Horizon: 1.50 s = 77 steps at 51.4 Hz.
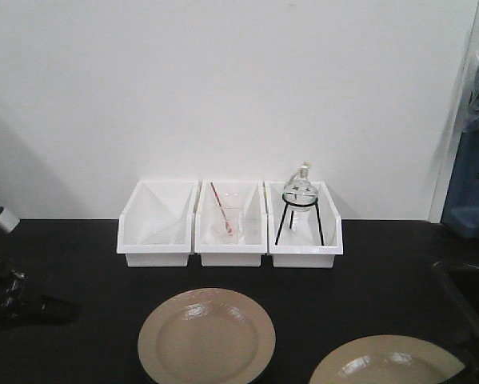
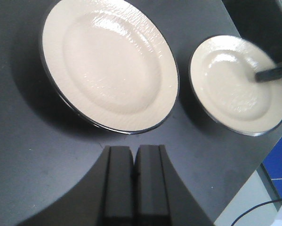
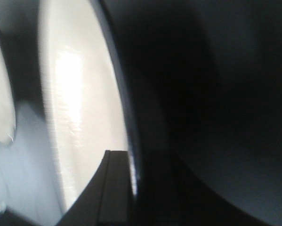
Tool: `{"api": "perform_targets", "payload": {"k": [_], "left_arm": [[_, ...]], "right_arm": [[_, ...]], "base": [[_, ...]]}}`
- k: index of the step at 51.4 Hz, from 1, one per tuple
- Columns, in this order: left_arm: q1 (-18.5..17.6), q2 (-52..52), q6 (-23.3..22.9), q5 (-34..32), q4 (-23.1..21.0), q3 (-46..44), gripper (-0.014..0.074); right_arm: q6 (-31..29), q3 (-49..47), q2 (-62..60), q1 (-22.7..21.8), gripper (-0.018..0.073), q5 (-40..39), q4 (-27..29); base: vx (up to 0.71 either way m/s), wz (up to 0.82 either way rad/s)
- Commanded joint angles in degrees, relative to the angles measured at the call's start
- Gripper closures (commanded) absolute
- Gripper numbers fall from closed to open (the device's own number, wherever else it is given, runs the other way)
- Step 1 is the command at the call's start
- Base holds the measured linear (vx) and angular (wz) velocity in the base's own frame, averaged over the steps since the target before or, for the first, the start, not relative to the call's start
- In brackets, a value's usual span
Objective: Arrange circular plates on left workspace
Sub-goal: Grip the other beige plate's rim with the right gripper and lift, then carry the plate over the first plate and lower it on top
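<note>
Two tan circular plates with dark rims are in view, one lying on the black countertop [image 1: 79, 264] and one held up by my right gripper. One plate [image 1: 205, 336] [image 2: 108, 61] lies flat in front of the white bins, with nothing touching it. The other plate [image 1: 387, 364] [image 2: 237, 82] [image 3: 79, 117] is at the front right. My right gripper [image 3: 133, 160] [image 1: 469, 362] is shut on its right rim, one finger over the tan face and the other under the dark edge. My left gripper [image 2: 133, 150] hangs shut and empty, short of the nearer plate's edge. The left arm [image 1: 11, 298] shows at the far left.
Three white bins stand in a row at the back wall: an empty one [image 1: 157, 228], one with a glass beaker and rod [image 1: 231, 224], and one with a round flask on a black tripod [image 1: 303, 210]. A blue object [image 1: 471, 184] stands at the right edge.
</note>
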Motion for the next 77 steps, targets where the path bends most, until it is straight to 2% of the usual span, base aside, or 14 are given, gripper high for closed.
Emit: {"api": "perform_targets", "payload": {"k": [1,8,13,22,30,36,43,52,66,72,77], "left_arm": [[-0.12,-2.64,-0.43,0.45,-4.13,-1.49,0.06],[-0.12,-2.64,-0.43,0.34,-4.13,-1.49,0.06],[-0.12,-2.64,-0.43,0.29,-4.13,-1.49,0.06],[-0.12,-2.64,-0.52,1.1,-4.13,-1.49,0.06],[-0.12,-2.64,-0.52,1.41,-4.13,-1.49,0.06],[-0.12,-2.64,-0.52,1.44,-4.13,-1.49,0.06],[-0.12,-2.64,-0.52,2.05,-4.18,-1.49,0.06],[-0.12,-2.64,-0.52,2.05,-4.18,-1.49,0.06],[-0.12,-2.64,-0.52,1.92,-4.24,-1.49,0.06],[-0.12,-2.64,-0.52,1.92,-4.24,-1.49,0.06],[-0.12,-2.64,-0.52,1.99,-4.24,-1.49,0.06]], "right_arm": [[-1.86,-2.25,-5.1,-2.95,0.0567,4.26,8.61],[-2.09,-4.76,-7.49,-3.25,0.0565,6.73,16.0],[-2.28,-7.13,-8.39,-0.26,0.0565,6.31,22.05],[0.15,-9.6,-8.24,9.98,0.0565,-2.51,26.42],[0.76,-11.04,-7.03,22.43,0.0564,-14.62,27.59],[0.76,-13.56,-3.57,29.19,0.0564,-18.94,30.46],[0.76,-18.62,2.18,34.27,0.0564,-19.56,31.85],[0.85,-23.55,8.73,37.19,0.0564,-20.11,32.41],[1.15,-24.61,13.98,37.99,0.0559,-20.11,32.91],[-1.08,-24.61,14.77,38.31,0.0507,-20.11,32.19],[-5.05,-24.61,14.77,38.68,0.0405,-19.71,32.14]], "base": [[0.0,0.0],[0.0,0.0],[0.0,0.0],[0.0,0.0],[0.0,0.0],[0.0,0.0],[0.0,0.0],[0.0,0.0],[0.0,0.0],[0.0,0.0],[0.0,0.0]]}}
